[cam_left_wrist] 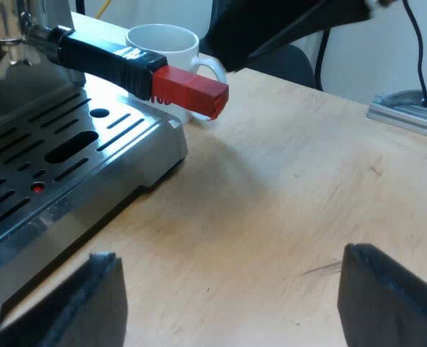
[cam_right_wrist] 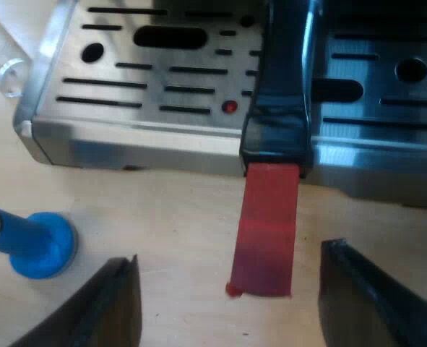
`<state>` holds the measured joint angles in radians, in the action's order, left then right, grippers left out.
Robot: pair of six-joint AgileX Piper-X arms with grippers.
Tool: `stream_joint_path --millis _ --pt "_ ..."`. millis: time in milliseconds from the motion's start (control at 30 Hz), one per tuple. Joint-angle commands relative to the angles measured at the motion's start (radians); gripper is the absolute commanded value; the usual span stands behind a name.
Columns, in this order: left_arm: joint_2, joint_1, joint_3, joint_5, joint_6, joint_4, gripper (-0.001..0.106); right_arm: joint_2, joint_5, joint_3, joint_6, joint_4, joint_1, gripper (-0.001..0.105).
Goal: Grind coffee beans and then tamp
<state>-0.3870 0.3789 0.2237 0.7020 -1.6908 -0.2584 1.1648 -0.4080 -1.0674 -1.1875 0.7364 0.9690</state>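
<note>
**Left end effector** (cam_left_wrist: 231, 303): the fingers (cam_left_wrist: 101, 303) were spread wide apart and gripped nothing. Bare worktop (cam_left_wrist: 285, 195) showed between them. The end effector hung low over the worktop, near the corner of the espresso machine (cam_left_wrist: 25, 217) and clear of it.

**Right end effector** (cam_right_wrist: 227, 307): the fingers (cam_right_wrist: 376, 303) likewise stood wide open with nothing in their grasp. The end effector faced the machine's front. The handle's red end (cam_right_wrist: 265, 228) pointed into the gap between the fingers, and no contact with either finger was seen.

**Holder** (cam_left_wrist: 40, 40): it was seated at the machine's front. Its dark handle (cam_left_wrist: 105, 58) reached out level above the drip tray (cam_right_wrist: 162, 79). The red end projected past the tray's front edge and over the worktop.

**Tamper** (cam_right_wrist: 36, 242): this was the blue one. It stood on the worktop just in front of the drip tray's corner and apart from the machine. It was near one finger of the right end effector but did not touch it.

**Mug** (cam_left_wrist: 162, 43): it was white and stood upright on the worktop beside the machine, just behind the red end as seen from the left wrist. Whether the two touched could not be determined.

**Other observations**: a small red light (cam_right_wrist: 230, 107) was lit on the drip tray, close beside the handle. A metal rail (cam_left_wrist: 408, 116) lay at the far edge of the worktop, well apart from the machine. A clear object at the tray's corner above the tamper could not be identified.
</note>
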Motion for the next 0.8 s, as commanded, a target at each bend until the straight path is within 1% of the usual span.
stream_joint_path --millis 33,200,267,367,533,800 --pt "0.007 0.002 0.002 0.011 -0.011 0.01 0.063 0.015 0.035 -0.012 -0.004 0.005 -0.029 0.056" --pt "0.007 0.002 0.002 0.011 -0.011 0.01 0.063 0.049 0.076 -0.012 -0.004 0.001 -0.087 0.056" --pt "0.007 0.002 0.002 0.011 -0.011 0.01 0.063 0.053 0.076 -0.012 -0.004 0.001 -0.09 0.056" --pt "0.007 0.002 0.002 0.011 -0.011 0.01 0.063 0.076 0.075 -0.012 -0.025 -0.011 -0.094 0.056" --pt "0.007 0.002 0.002 0.011 -0.011 0.01 0.063 0.118 0.075 -0.012 -0.026 -0.067 -0.094 0.056" --pt "0.007 0.002 0.002 0.011 -0.011 0.01 0.063 0.176 0.071 -0.012 -0.026 -0.095 -0.094 0.056"
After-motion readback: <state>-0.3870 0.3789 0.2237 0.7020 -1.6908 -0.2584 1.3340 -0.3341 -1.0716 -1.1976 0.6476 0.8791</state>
